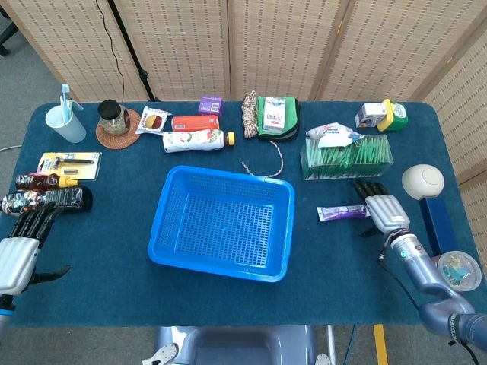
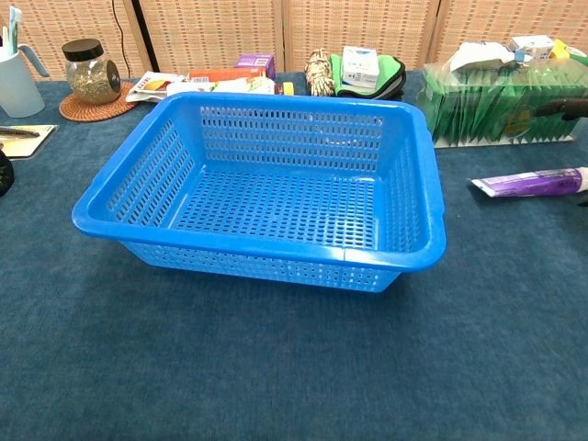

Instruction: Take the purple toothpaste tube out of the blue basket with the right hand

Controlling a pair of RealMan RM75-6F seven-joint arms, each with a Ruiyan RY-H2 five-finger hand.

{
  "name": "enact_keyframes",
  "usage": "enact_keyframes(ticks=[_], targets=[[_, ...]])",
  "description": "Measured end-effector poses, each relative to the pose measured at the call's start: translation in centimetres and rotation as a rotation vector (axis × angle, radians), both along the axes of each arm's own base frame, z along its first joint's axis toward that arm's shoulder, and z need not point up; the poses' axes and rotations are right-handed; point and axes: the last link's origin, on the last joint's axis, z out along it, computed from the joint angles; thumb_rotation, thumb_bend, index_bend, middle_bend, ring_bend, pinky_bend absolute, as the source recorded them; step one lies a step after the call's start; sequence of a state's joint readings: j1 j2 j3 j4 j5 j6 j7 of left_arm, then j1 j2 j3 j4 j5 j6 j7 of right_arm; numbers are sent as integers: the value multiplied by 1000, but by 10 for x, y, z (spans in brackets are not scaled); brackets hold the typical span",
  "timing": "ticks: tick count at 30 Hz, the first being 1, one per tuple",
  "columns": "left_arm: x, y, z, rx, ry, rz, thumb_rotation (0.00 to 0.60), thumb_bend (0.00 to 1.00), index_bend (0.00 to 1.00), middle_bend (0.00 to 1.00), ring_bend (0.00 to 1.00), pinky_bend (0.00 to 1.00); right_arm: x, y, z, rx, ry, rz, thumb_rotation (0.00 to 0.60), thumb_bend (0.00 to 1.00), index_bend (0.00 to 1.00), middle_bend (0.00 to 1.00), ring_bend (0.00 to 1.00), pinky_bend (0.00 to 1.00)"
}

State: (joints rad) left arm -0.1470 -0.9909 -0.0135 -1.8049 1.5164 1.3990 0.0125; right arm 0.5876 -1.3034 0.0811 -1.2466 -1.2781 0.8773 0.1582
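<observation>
The purple toothpaste tube (image 1: pixel 342 212) (image 2: pixel 528 184) lies flat on the blue tablecloth, to the right of the empty blue basket (image 1: pixel 222 222) (image 2: pixel 262 188). My right hand (image 1: pixel 383 211) hovers beside the tube's cap end, fingers stretched out straight toward the back and holding nothing. In the chest view only a dark fingertip (image 2: pixel 562 107) of it shows at the right edge. My left hand (image 1: pixel 21 245) hovers at the table's front left corner with fingers spread, empty.
A green box of packets (image 1: pixel 347 156) with a white pouch on it stands just behind the tube. An upturned white bowl (image 1: pixel 422 180) and a blue box (image 1: pixel 437 222) sit right of the hand. Bottles, packets, a jar (image 1: pixel 112 116) and a cup (image 1: pixel 65 123) line the back and left.
</observation>
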Motion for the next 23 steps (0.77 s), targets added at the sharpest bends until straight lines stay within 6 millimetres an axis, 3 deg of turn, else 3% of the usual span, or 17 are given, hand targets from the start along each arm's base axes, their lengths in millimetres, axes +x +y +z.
enact_keyframes(ticks=[5, 12, 23], targets=[[0, -1, -1, -1, 3, -2, 600, 0, 0, 0, 0, 0, 4, 11, 17, -103, -14, 40, 600, 0, 0, 0, 0, 0], [0, -1, -2, 9, 13, -2, 600, 0, 0, 0, 0, 0, 5, 42, 47, -284, -18, 127, 600, 0, 0, 0, 0, 0], [-6, -7, 3, 41, 18, 32, 600, 0, 0, 0, 0, 0, 0, 92, 59, -394, 58, 203, 600, 0, 0, 0, 0, 0]])
